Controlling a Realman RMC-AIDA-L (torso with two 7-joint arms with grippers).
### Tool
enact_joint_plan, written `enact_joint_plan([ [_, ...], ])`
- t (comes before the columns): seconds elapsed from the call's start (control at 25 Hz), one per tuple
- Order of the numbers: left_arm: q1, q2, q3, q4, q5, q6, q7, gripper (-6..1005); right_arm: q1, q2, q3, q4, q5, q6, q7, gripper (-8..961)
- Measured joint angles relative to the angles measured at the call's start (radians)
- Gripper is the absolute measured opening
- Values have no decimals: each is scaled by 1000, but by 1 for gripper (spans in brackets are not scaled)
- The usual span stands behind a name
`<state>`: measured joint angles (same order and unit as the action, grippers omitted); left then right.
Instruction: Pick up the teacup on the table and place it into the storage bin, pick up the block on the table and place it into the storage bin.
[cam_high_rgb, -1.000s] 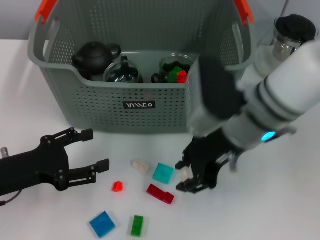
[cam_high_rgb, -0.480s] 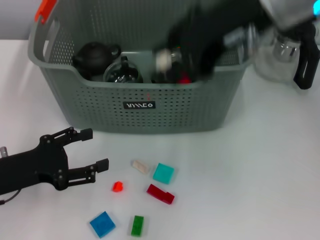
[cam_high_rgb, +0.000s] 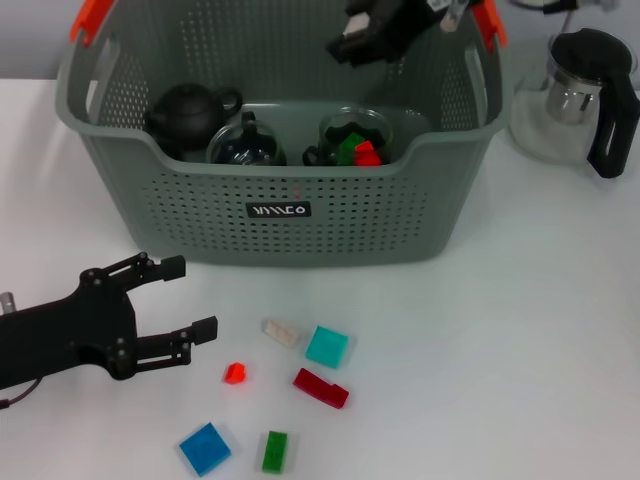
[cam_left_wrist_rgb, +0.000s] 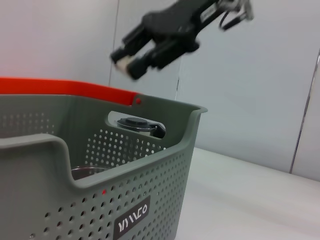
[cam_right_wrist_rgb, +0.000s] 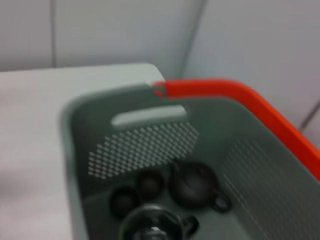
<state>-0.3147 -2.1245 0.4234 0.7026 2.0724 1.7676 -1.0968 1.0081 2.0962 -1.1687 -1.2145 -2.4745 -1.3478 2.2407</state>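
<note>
The grey-green storage bin (cam_high_rgb: 330, 228) stands at the back of the table, and its wall fills the lower left of the left wrist view (cam_left_wrist_rgb: 75, 210). My right gripper (cam_high_rgb: 362, 38) hangs high over the bin's far side, shut on a small cream block (cam_left_wrist_rgb: 126, 63). Inside the bin, two small dark teacups (cam_right_wrist_rgb: 150, 183) sit beside a dark teapot (cam_high_rgb: 188, 110). No teacup stands on the table. Loose blocks lie in front of the bin: cream (cam_high_rgb: 280, 332), teal (cam_high_rgb: 327, 346), small red (cam_high_rgb: 236, 373), dark red (cam_high_rgb: 321, 387), blue (cam_high_rgb: 205, 447), green (cam_high_rgb: 274, 451). My left gripper (cam_high_rgb: 190, 298) rests open left of them.
A glass pitcher (cam_high_rgb: 588, 82) with a black lid and handle stands on the table right of the bin. The bin also holds a glass cup (cam_high_rgb: 246, 146) and a glass cup (cam_high_rgb: 355, 138) with red and green blocks in it. Orange-red handle ends (cam_high_rgb: 92, 18) top the bin.
My right gripper lifted a cream block from the table beside the teal block and carried it up over the bin's far side. The left arm has not moved.
</note>
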Motion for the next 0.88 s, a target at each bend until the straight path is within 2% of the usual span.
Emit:
enact_joint_plan([
  [0.16,-1,1,0,0,0,0,0,877,0,0,-7,85,-8,66,-6,437],
  [0.48,-1,1,0,0,2,1,0,878,-5,-1,-42,147,-38,102,22,438],
  [0.88,1,2,0,0,9,2,0,877,-7,0,-39,119,-66,132,40,585],
])
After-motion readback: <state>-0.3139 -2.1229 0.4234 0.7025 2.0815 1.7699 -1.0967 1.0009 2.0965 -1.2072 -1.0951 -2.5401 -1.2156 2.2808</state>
